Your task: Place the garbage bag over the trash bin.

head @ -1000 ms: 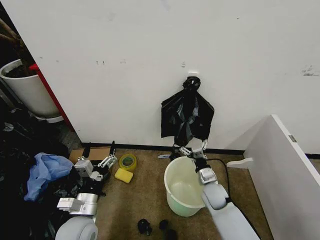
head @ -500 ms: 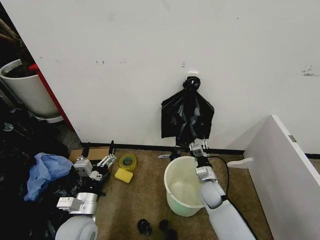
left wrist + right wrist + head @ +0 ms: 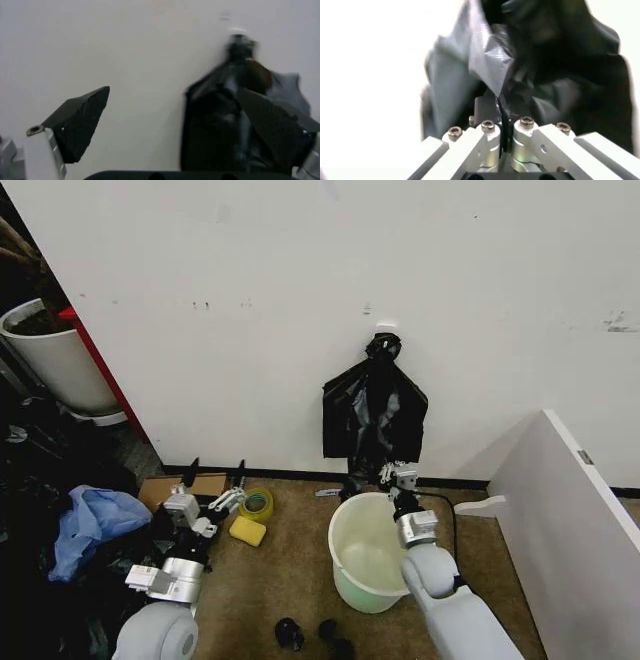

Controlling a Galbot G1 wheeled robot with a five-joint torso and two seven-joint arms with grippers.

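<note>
Black garbage bag | right tool pinched shut on its film | left tool wide open

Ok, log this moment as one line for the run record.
right tool: shut on garbage bag hanging on wall, above trash bin rim | left tool: open, raised well off floor | bag not on bin

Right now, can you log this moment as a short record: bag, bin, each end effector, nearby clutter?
garbage bag: hangs on the wall from a hook, above and behind the bin, not yet over it
trash bin: upright on the carpet, open, unlined
right end effector: at the bag's lower edge, shut on a fold of film
left end effector: open, raised, facing the wall left of the bag, holding nothing
</note>
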